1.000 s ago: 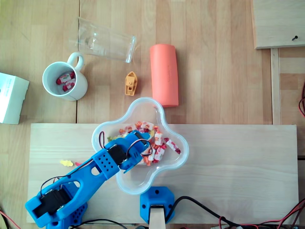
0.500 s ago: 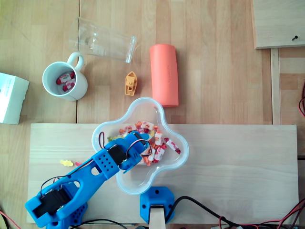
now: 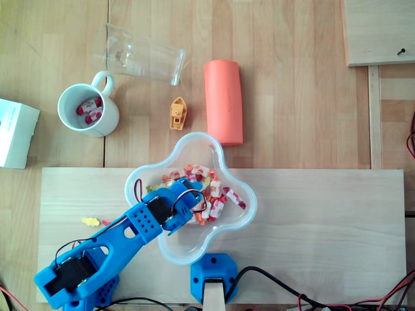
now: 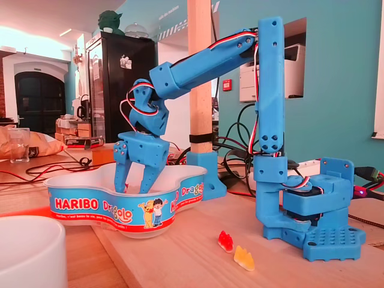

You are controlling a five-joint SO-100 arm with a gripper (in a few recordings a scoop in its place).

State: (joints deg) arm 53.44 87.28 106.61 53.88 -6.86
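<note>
My blue gripper (image 4: 132,189) reaches down into a clear, lobed Haribo bowl (image 4: 108,207). Its two fingers stand apart, so it is open, and I see nothing between them. In the overhead view the gripper (image 3: 194,211) sits over the left side of the bowl (image 3: 170,250), right at a heap of small red and white candy packets (image 3: 218,194). The fingertips are partly hidden by the bowl's rim in the fixed view, so contact with the packets is unclear.
Beyond the wooden board (image 3: 311,227) stand a white mug (image 3: 104,120) holding candy packets, a glass (image 3: 142,55) on its side, an orange toy boat (image 3: 177,113), a coral cylinder (image 3: 224,100) and a white box (image 3: 14,133). Gummy bears (image 4: 235,249) lie beside the arm's base.
</note>
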